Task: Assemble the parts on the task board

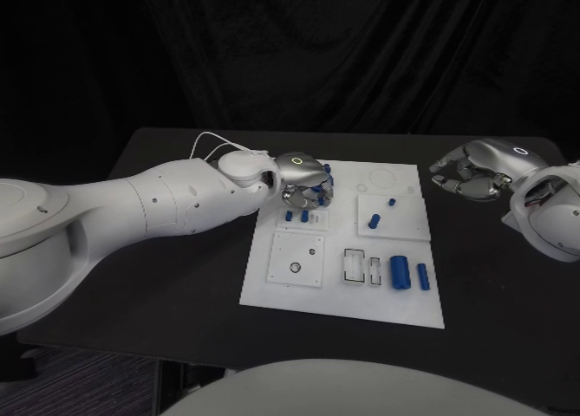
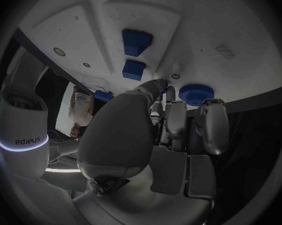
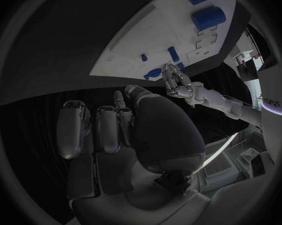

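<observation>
- Head view: the left hand [image 1: 303,184] is down over the far left corner of the task board [image 1: 280,293], fingers bunched over blue parts [image 1: 305,215]; from up here, whether it actually holds one is hard to say, since the fingers hide what lies under them.
- Same view: the right hand [image 1: 475,170] hangs off the board's far right corner, above bare black table [image 1: 502,295], fingers curled inward with nothing seen in them.
- More blue parts sit out in the open: two small ones [image 1: 376,220] on the raised plate mid-board, and two long ones [image 1: 410,273] lying side by side near the right edge, with free board around them.
- Left wrist view: the left hand's fingers [image 2: 211,127] point at the board, and a round ribbed blue part [image 2: 193,93] sits right at the fingertips; contact cannot be made out. Two square blue blocks [image 2: 135,55] lie just beyond, untouched.
- Right wrist view: the right hand's fingers [image 3: 72,130] are curled, side by side and empty, well apart from the task board [image 3: 135,37], whose edge is cut off at the circle's rim; the left hand [image 3: 175,81] shows across the board, on its blue parts.
</observation>
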